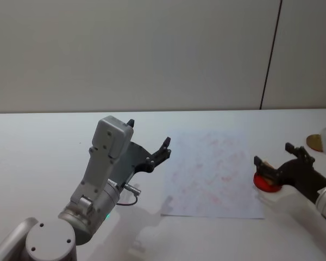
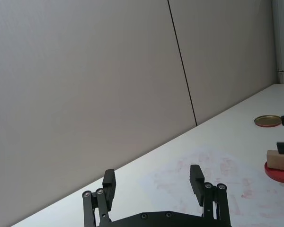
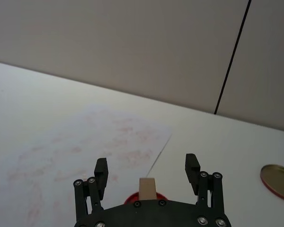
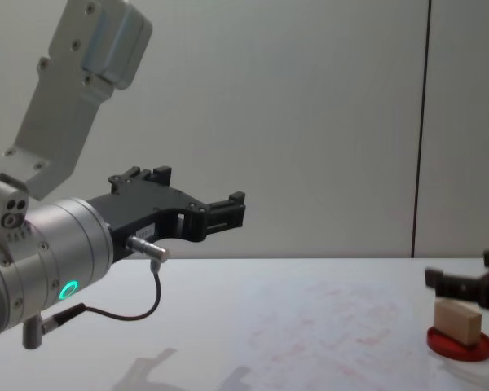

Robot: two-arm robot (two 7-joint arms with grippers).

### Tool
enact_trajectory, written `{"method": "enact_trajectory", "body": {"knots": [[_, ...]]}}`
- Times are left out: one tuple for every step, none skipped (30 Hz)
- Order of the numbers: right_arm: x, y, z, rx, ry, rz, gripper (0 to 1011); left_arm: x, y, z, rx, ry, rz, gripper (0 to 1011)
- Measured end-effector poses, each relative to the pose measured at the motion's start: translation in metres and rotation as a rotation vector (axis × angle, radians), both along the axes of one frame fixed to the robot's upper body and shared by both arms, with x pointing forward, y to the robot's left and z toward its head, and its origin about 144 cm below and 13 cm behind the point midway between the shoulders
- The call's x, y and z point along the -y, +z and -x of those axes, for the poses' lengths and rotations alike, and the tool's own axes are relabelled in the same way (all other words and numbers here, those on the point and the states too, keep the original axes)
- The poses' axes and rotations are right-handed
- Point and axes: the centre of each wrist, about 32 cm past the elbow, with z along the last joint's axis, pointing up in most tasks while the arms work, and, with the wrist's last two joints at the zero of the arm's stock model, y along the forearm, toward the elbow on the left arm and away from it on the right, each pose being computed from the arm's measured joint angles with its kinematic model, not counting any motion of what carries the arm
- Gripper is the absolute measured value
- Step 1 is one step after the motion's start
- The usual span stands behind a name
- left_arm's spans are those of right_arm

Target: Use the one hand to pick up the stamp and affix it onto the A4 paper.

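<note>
In the head view, a plain white table [image 1: 43, 141] meets a pale grey wall with one dark vertical seam. The thin white A4 paper with faint pinkish-red imprints [image 1: 212, 174] lies flat at the centre. At 3 o'clock from it, just off its edge, the small tan wooden stamp block [image 1: 265, 165] stands on a flat round red disc [image 1: 266, 184]. The right black clawed gripper [image 1: 280, 155] hangs about the stamp, fingers spread. The left gripper [image 1: 149, 142] is raised at 9 o'clock from the paper, fingers spread and empty.

In the left wrist view, a round golden lid [image 2: 268, 121] lies on the table beyond the stamp.

In the right wrist view, the stamp stands between the open fingers, not touched.

In the chest view, the stamp sits flat on the disc, and a green ring glows on the left wrist.
</note>
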Motion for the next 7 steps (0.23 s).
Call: {"method": "enact_trajectory", "body": {"knots": [[0.000, 0.002, 0.001, 0.007, 0.001, -0.005, 1001, 0.000, 0.000, 0.000, 0.000, 0.000, 0.000, 993], [0.000, 0.003, 0.001, 0.014, 0.002, -0.009, 1001, 0.000, 0.000, 0.000, 0.000, 0.000, 0.000, 993], [0.000, 0.007, 0.003, 0.029, 0.003, -0.017, 1001, 0.000, 0.000, 0.000, 0.000, 0.000, 0.000, 993], [0.000, 0.008, 0.003, 0.035, 0.003, -0.021, 1001, 0.000, 0.000, 0.000, 0.000, 0.000, 0.000, 993], [0.000, 0.010, 0.005, 0.047, 0.003, -0.028, 1001, 0.000, 0.000, 0.000, 0.000, 0.000, 0.000, 993], [0.000, 0.011, 0.005, 0.052, 0.004, -0.032, 1001, 0.000, 0.000, 0.000, 0.000, 0.000, 0.000, 993], [0.000, 0.013, 0.005, 0.057, 0.004, -0.035, 1001, 0.000, 0.000, 0.000, 0.000, 0.000, 0.000, 993]]}}
